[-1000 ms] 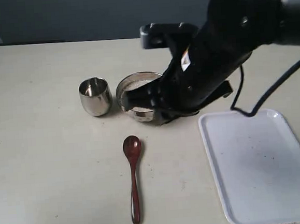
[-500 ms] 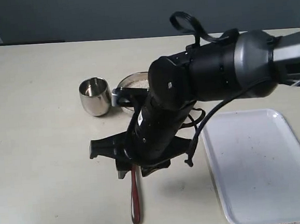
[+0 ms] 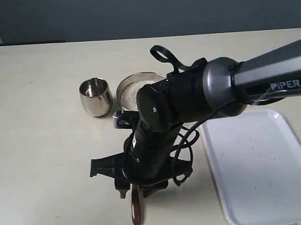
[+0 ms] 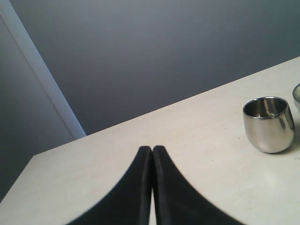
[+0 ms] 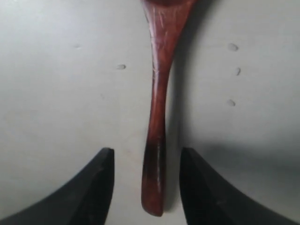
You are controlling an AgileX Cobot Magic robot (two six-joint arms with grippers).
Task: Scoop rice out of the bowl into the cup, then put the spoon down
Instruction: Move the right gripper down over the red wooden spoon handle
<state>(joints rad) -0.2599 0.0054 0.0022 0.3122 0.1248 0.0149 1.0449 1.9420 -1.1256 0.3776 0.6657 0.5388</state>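
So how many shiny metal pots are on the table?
2. In the exterior view the cup stands left of the bowl, not touching; the bowl, holding rice, is partly behind the right arm, which could hide more.

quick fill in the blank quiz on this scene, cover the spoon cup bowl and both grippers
1. The right gripper straddles the spoon handle with its jaws ____.
2. The left gripper is ____.
3. In the exterior view, the cup stands to the ____ of the bowl.
4. The rice sits in the ____.

Missing words: open; shut; left; bowl
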